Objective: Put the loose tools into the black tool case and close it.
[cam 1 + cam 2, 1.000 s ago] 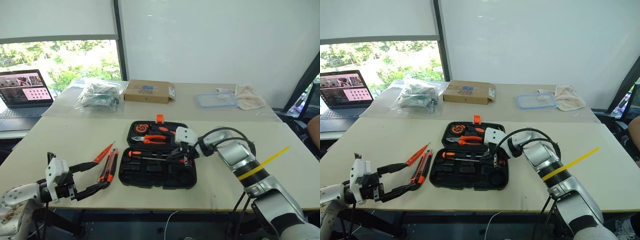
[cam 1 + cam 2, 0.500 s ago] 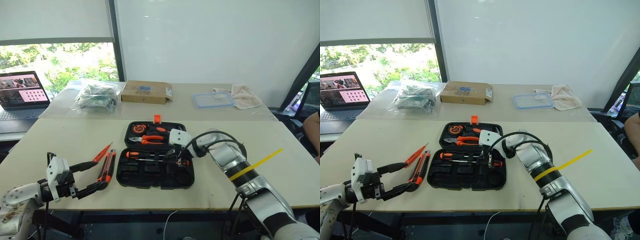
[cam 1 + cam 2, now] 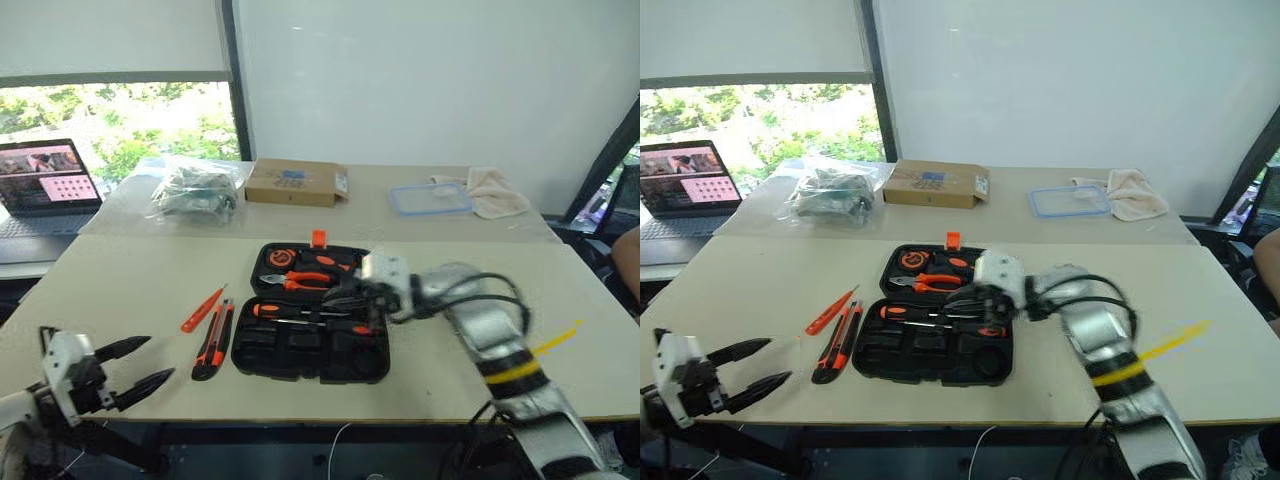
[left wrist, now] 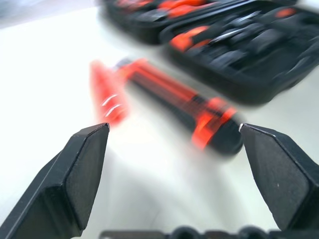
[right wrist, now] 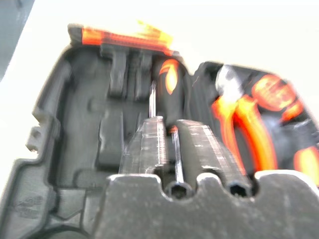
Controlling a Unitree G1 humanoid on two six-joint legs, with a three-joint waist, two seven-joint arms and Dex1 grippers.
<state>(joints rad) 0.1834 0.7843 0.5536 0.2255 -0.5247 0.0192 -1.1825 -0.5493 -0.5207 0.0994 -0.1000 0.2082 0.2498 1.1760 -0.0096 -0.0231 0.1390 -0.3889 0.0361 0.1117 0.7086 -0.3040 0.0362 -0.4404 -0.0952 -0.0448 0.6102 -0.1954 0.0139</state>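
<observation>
Lying open on the pale counter, the black tool case sits well back from the counter's near edge, orange-handled pliers and a screwdriver seated in its slots. Beside the case's left wall, on bare counter, rest the utility knife and the slim orange pen-like tool, close together but apart from the case. The left gripper hangs inside the near edge, well left of the case, its jaws spread wide and holding nothing. The right gripper hovers over the case's right half; whether it grips anything cannot be told there.

From the left wrist, the wide-open fingers frame the knife and pen-like tool, open counter between them and the case.

From the right wrist, the fingers stand only slightly parted over the case's moulded slots, a screwdriver shaft seen through the narrow gap; contact cannot be judged.
</observation>
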